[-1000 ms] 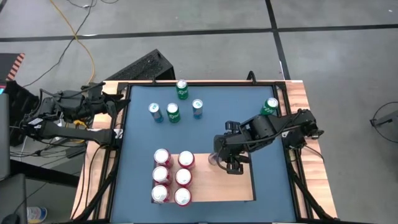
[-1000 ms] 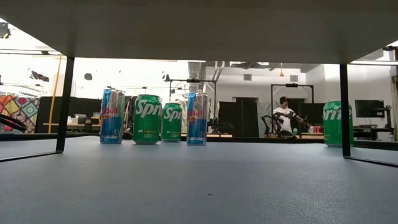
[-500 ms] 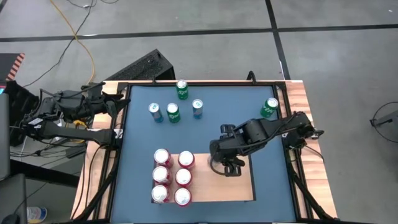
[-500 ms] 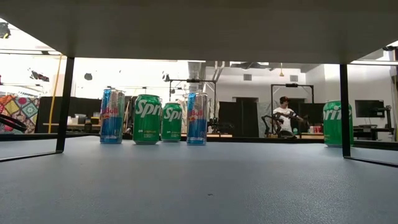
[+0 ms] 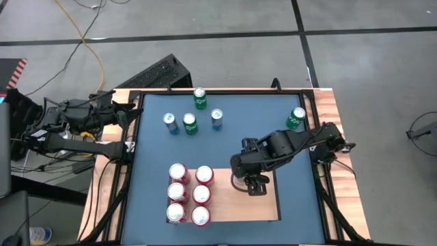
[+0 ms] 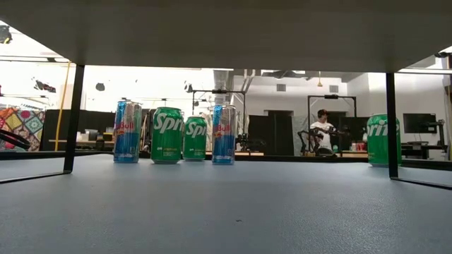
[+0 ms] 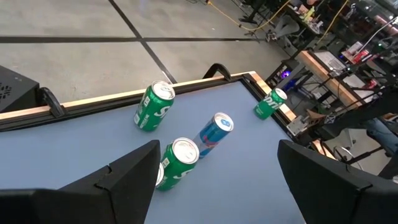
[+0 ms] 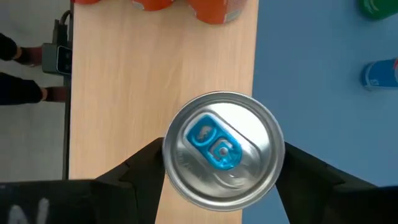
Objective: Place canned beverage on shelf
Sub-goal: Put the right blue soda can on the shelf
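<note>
High view puts the right gripper (image 5: 254,183) over the far edge of the shelf (image 5: 266,205), the pale wooden board raised above the blue table (image 5: 153,150) toward its near side. Its fingers (image 8: 143,165) are clasped on either side of a silver-topped can (image 8: 222,148) with a blue pull tab, which the right wrist view looks straight down on. That held can sits over the wood, just inside the shelf's far edge; whether its base touches the board cannot be told.

Six red cans (image 5: 189,194) stand on the shelf in two rows of three at its left end, well apart from the gripped can. At the far side of the table a cluster of four cans stands upright: two green cans, one (image 5: 199,98) farther back and one (image 5: 190,124) nearer, and two blue cans (image 5: 171,123) (image 5: 216,119) on either side of the nearer green one. Another green can (image 5: 296,117) stands alone by the far right corner, close to the right arm.

Left gripper (image 5: 123,113) waits off the table's left edge, above the wooden frame (image 5: 331,102); in the left wrist view its fingers (image 7: 134,171) are spread wide with nothing between them. Low view looks under the shelf and shows the far cans, with a person (image 6: 323,130) seated in the room behind
</note>
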